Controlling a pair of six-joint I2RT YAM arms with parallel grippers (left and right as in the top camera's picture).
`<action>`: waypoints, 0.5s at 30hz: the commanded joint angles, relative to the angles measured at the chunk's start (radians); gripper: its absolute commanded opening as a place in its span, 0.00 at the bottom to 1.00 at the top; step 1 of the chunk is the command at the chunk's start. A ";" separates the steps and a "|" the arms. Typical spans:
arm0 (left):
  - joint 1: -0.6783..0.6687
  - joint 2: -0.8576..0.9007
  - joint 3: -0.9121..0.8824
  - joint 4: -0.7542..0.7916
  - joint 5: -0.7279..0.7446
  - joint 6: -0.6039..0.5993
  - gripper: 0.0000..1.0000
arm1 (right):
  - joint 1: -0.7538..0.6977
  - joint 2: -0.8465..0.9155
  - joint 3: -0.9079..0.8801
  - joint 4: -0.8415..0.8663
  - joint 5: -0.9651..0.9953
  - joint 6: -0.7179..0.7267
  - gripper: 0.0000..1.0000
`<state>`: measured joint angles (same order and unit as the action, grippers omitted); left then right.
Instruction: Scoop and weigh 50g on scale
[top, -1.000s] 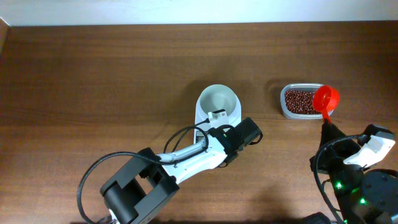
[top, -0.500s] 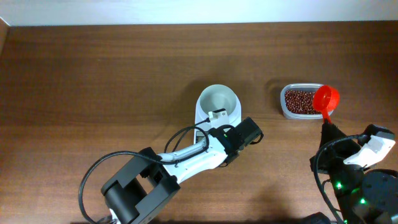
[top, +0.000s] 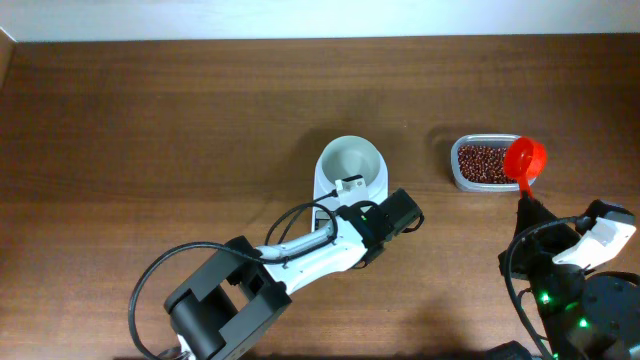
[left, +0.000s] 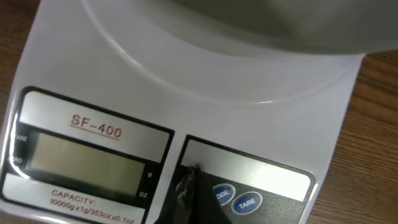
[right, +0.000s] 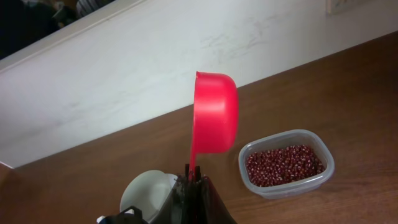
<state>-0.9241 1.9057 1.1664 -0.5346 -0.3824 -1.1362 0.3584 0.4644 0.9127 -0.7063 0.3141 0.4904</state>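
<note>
**Holding an empty scoop over the beans**

Overhead: the scale (top: 348, 172) stands mid-desk (top: 150, 120), its bowl (top: 351, 160) empty. The beans (top: 480, 163) fill a clear tub (top: 455, 178) to its right, apart from it. The right end effector (top: 522, 203) is clamped on the handle of a red scoop (top: 524, 160), whose head lies over the tub's right end. The handle's long axis runs from the end effector straight towards the far desk edge. The right arm is much the nearer to the beans. The left end effector (top: 350, 198) sits at the scale's near end.

Left wrist: the left end effector (left: 188, 186) is pressed shut with nothing in it, its tip at the panel between the display (left: 87, 158) and the buttons (left: 235, 198). Whether it touches cannot be told.

Right wrist: the scoop (right: 214, 118) stands upright above the closed right end effector (right: 193, 180), apparently empty. The beans (right: 283, 165) lie lower and to its right, so the next dip likely calls for tilting the head down that way.
</note>
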 joint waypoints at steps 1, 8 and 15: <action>0.013 0.047 -0.006 -0.035 0.003 -0.041 0.00 | -0.007 -0.001 0.021 -0.004 0.012 -0.001 0.04; 0.013 0.026 -0.003 -0.058 0.106 -0.036 0.00 | -0.007 -0.001 0.021 -0.004 0.012 -0.001 0.04; 0.012 -0.164 0.049 -0.213 0.106 0.084 0.00 | -0.007 -0.001 0.021 -0.003 0.012 0.000 0.04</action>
<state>-0.9154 1.8717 1.1793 -0.6872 -0.3012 -1.1431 0.3584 0.4644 0.9127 -0.7101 0.3141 0.4900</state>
